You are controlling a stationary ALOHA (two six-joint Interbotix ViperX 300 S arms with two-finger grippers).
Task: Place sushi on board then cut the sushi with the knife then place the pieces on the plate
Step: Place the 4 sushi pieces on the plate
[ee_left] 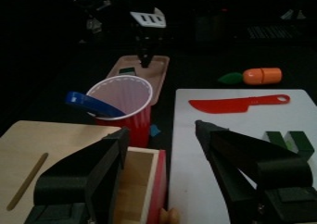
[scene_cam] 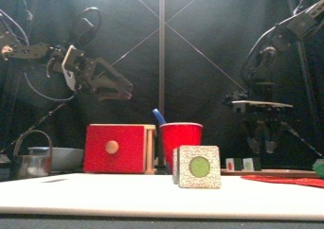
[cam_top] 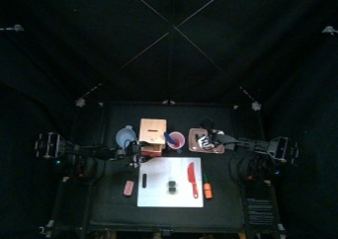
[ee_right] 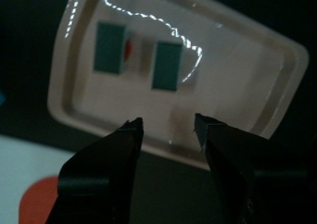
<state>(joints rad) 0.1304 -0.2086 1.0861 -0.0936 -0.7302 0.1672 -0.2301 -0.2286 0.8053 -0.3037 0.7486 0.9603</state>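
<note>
The likeliest mishap concerns the two sushi pieces (scene_cam: 199,167) on the white cutting board (cam_top: 152,174). They stand on edge near the middle of the board, so they could be tipped or pushed aside if jaws were closed on them off-centre. The red knife (cam_top: 193,174) lies flat on the board just beside them (toward the board's right edge) and could be dragged along.

A second risk lies at the pink tray (ee_right: 254,54), set near the table's back edge, right of the middle. Two cut pieces (ee_right: 114,44) lie in it and could be knocked if another were set down on them. The right gripper (ee_right: 170,126) hangs just above the tray's rim, jaws apart and empty. If it were lowered carelessly, the rim could be struck and the tray shifted. The left gripper (ee_left: 158,144), jaws likewise apart and empty, is held over the wooden box (ee_left: 69,144). It is close to the red cup (ee_left: 124,103), which could be toppled by a loose swing.

Counted:
- two pieces in the tray
- two pieces on the board, side by side
- two knives, the red one and a blue knife (ee_left: 84,102) in the cup
- one cup, one box, one tray and one board
- one orange toy carrot (ee_left: 262,76) off the board's right edge
</note>
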